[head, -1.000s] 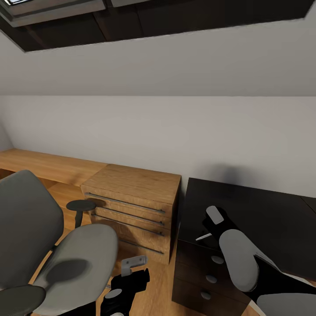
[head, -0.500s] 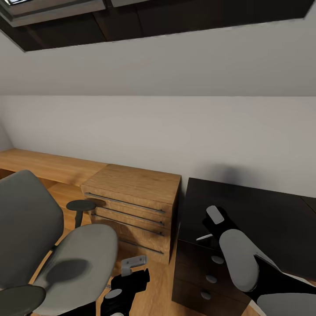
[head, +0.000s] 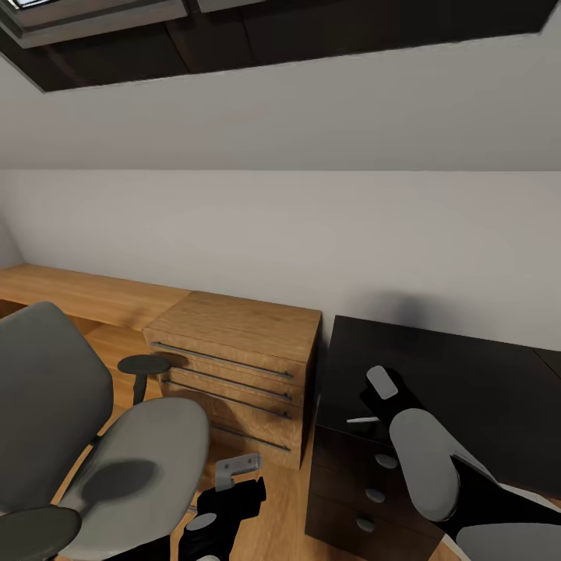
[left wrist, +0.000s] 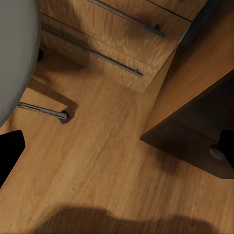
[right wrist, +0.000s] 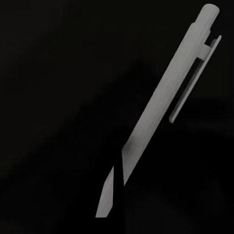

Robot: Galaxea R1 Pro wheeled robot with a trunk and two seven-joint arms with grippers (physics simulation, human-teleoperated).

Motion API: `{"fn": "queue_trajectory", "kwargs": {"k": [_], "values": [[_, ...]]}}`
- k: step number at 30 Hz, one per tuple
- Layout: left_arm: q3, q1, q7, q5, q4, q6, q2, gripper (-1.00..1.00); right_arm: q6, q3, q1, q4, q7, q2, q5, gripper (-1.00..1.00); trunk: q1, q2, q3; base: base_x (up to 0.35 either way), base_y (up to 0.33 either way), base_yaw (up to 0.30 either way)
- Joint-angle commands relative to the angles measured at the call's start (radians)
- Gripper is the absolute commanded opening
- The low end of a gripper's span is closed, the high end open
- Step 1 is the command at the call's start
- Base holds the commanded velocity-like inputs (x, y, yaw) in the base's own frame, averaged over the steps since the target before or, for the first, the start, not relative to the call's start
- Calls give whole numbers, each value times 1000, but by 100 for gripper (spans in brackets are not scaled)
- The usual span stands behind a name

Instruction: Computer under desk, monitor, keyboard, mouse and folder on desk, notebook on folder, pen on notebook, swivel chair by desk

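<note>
My right gripper hovers over the near left corner of the glossy black desk, shut on the slim white pen. The pen lies almost level just above the desktop. In the right wrist view the pen runs slantwise against black, with a dark band crossing its lower end. The grey swivel chair stands at the left, its seat bare. My left gripper hangs low and open over the plank floor between the chair and the desk, with nothing between its fingers.
A light wooden drawer chest stands against the wall between chair and desk, joined to a low wooden ledge. The left wrist view shows the chest's drawer fronts, a chrome chair leg and the desk's drawer unit.
The pen has tipped from slightly tilted to nearly level over the desk corner. Both arms, the chair and the camera have barely moved.
</note>
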Motion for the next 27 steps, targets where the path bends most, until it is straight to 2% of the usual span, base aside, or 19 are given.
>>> {"fn": "queue_trajectory", "kwargs": {"k": [1, 27], "values": [[-1, -2, 4, 2, -2, 2, 1, 100, 0, -6, 13, 13, 2, 0, -11, -100, 0, 0, -1, 0, 0, 0], [-1, -2, 4, 2, -2, 2, 1, 100, 4, -4, 13, 14, 4, 3, -11, -100, 0, 0, -1, 0, 0, 0]]}}
